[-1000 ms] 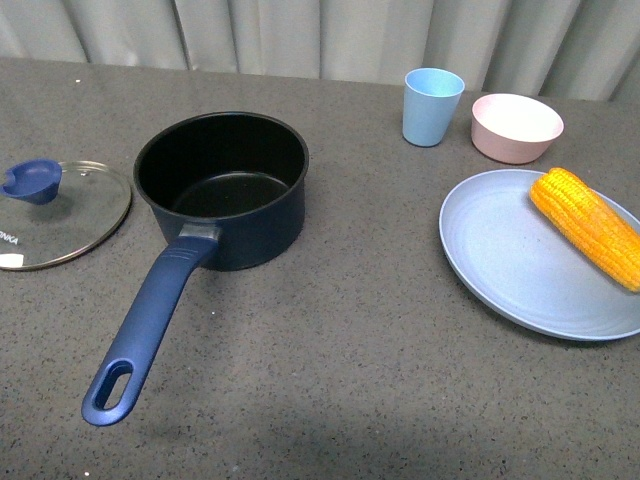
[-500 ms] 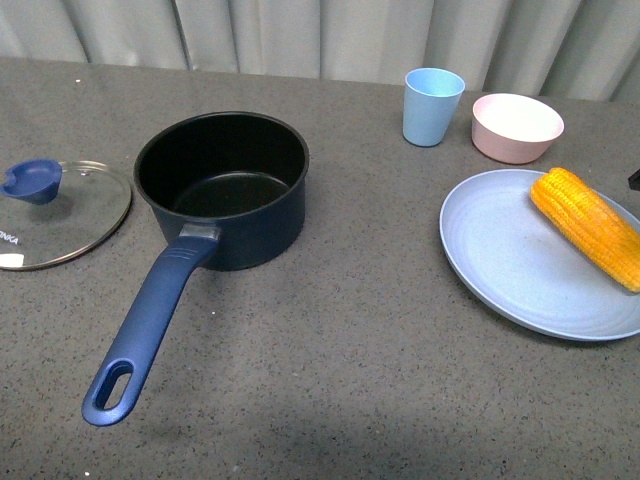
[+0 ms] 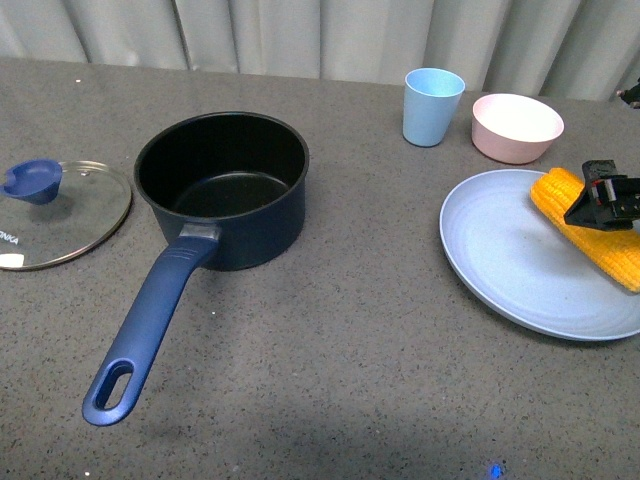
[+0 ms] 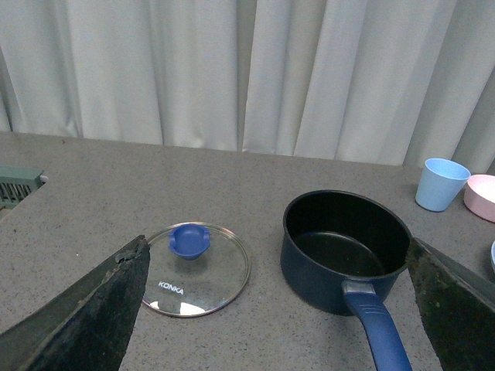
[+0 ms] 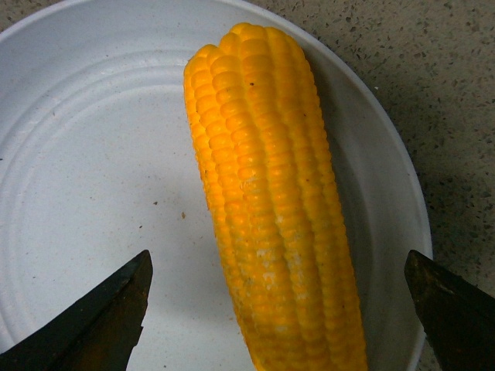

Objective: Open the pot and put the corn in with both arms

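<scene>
Grey speckled countertop runs back to a pale pleated curtain. In its wrist view the left gripper has its jaws spread wide and holds nothing. At the left edge the glass lid lies flat, knob up, apart from the pot. The pot stands uncovered and empty, with its handle pointing near-left. A blue cup and a pink bowl stand far right. The corn lies on the right part of the blue plate. The right gripper is over the cob, jaws wide apart, one finger on each side, not clamped.
</scene>
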Tool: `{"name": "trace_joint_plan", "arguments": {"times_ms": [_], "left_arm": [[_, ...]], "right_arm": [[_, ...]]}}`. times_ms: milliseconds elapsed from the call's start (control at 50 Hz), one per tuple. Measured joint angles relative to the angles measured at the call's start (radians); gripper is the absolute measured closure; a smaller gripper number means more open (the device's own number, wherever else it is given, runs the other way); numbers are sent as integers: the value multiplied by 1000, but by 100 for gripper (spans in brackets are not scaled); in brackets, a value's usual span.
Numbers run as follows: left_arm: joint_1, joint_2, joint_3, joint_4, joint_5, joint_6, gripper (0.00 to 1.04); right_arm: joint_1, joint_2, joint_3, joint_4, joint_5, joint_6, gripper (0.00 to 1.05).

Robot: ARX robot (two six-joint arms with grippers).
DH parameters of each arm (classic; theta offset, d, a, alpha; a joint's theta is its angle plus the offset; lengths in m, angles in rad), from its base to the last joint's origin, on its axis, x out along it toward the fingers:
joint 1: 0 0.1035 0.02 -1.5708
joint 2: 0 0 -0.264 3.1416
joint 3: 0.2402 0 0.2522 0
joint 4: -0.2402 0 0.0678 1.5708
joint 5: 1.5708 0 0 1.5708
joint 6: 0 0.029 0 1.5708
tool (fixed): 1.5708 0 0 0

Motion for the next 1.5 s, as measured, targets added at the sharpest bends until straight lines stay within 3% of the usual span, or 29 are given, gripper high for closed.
{"name": "trace_joint_plan", "arguments": {"times_ms": [200, 640, 820, 1020, 1200, 1500], "left_arm": [[0, 0, 0, 0, 0, 0, 7], [0, 0, 0, 0, 0, 0, 7], [0, 0, 0, 0, 0, 0, 7], [0, 0, 0, 0, 0, 0, 7], [0, 0, 0, 0, 0, 0, 7], [0, 0, 0, 0, 0, 0, 7]], "right_arm": [[9, 53, 44, -1, 0, 5, 10], [16, 60, 45, 18, 2, 5, 74], [21, 24, 36, 28, -30, 10, 86], [101, -109, 20, 32, -187, 67, 92], [235, -132, 76, 58, -312, 200, 93], [455, -10, 281, 93, -370, 430, 94]]}}
